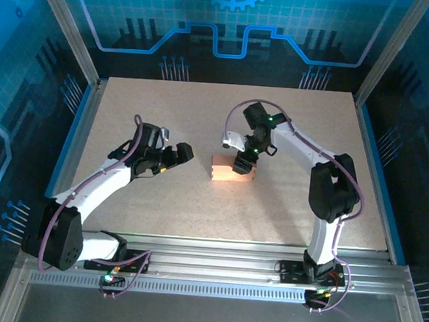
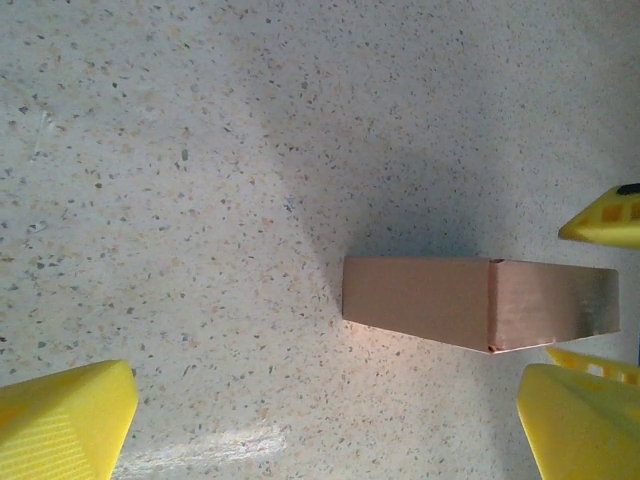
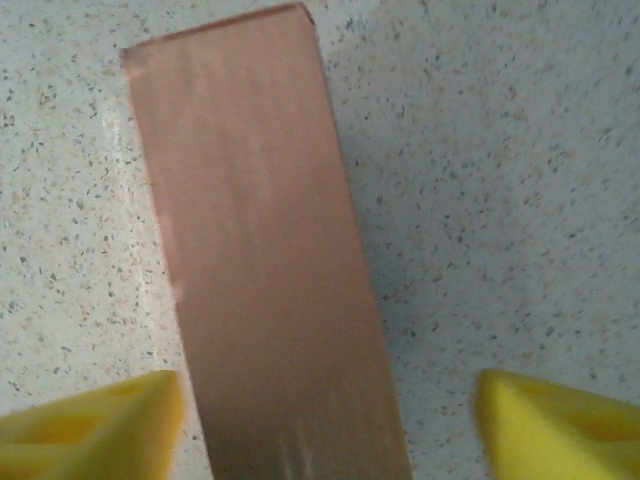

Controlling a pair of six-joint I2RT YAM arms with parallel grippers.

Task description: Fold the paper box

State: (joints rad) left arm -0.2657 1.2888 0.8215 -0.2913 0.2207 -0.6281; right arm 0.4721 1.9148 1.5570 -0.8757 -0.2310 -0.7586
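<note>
The paper box [image 1: 231,172] lies near the middle of the table as a closed salmon-orange block. My right gripper [image 1: 242,163] hangs over its right end, pointing down. In the right wrist view the box [image 3: 265,260] runs up between the yellow fingers of my right gripper [image 3: 330,430], which is open. The left finger [image 3: 100,420] is close to the box's edge. Bare table shows between the box and the right finger [image 3: 550,420]. My left gripper [image 1: 185,153] is open and empty, just left of the box. Its wrist view shows the box [image 2: 450,300] ahead of the left gripper [image 2: 320,430].
The speckled tabletop [image 1: 160,201] is bordered by metal frame rails [image 1: 77,122] on the left and right. An aluminium base rail [image 1: 214,268] runs along the near edge. A yellow finger of the right gripper [image 2: 605,220] stands beside the box's far end in the left wrist view.
</note>
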